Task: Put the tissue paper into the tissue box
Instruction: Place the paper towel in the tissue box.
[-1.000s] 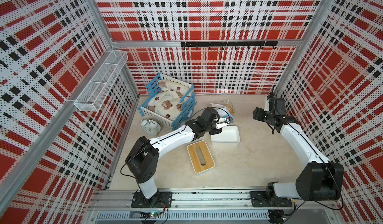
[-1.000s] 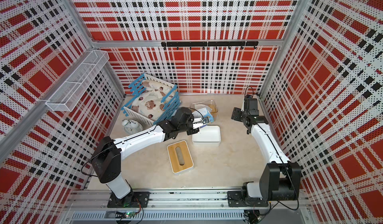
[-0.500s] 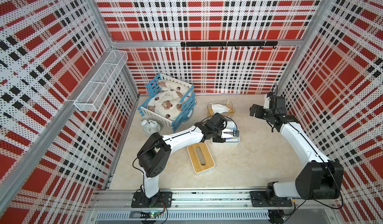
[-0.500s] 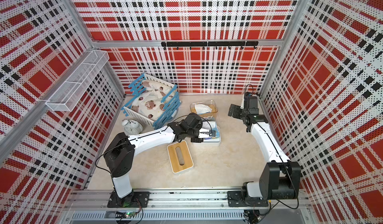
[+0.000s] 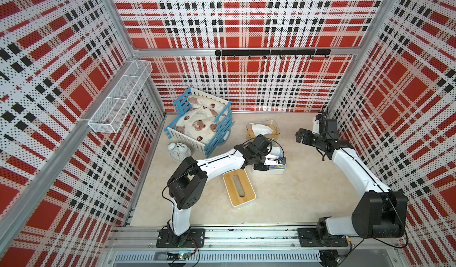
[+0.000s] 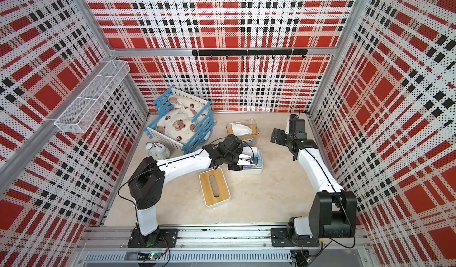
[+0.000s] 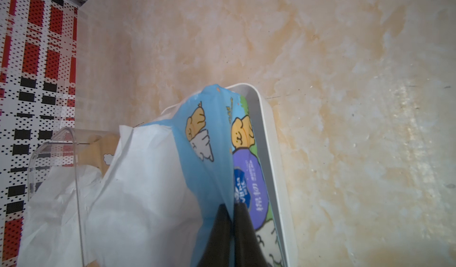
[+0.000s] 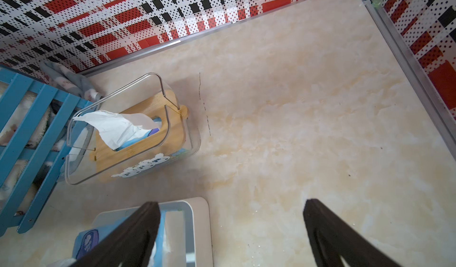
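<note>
The tissue pack [image 7: 217, 154], gripped by the closed left hand [image 7: 232, 206], is seen partly inside the white tissue box [image 7: 269, 154] (not yet released). The right hand [image 8: 232, 202] is held open, empty. The bamboo lid [image 5: 243, 200] is probably still to be fitted.

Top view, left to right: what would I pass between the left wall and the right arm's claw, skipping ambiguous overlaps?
Left to right: white wire-mesh wall basket → blue slatted crate holding a bear-print blanket → clear plastic tissue box with bamboo insert → right claw, open.
</note>
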Motion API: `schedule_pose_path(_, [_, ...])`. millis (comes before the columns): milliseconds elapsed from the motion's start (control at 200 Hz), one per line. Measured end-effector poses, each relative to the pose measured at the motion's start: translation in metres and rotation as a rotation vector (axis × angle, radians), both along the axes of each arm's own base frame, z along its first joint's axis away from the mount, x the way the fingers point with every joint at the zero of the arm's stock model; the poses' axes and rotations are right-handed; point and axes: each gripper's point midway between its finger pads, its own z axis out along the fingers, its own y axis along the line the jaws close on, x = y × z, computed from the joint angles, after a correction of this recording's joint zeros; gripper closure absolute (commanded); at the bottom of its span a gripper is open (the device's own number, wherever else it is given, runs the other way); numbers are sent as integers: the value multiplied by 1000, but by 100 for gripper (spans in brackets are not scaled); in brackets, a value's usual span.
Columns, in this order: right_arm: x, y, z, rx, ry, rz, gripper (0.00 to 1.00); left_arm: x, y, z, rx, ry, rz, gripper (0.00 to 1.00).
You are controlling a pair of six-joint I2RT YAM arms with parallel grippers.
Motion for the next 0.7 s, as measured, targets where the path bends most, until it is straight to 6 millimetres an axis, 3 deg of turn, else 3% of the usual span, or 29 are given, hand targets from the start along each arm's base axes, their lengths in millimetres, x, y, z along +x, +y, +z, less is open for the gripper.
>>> schedule_pose_path(291, [0, 5, 0, 22, -4, 20, 2, 3, 4, -14, 45, -7, 23, 100])
schedule_pose_path(466, [-4, 6, -11, 29, 18, 20, 3, 5, 6, -29, 76, 5, 35, 100])
schedule_pose_path(701, [-6, 8, -16, 41, 29, 24, 3, 5, 7, -39, 91, 21, 46, 87])
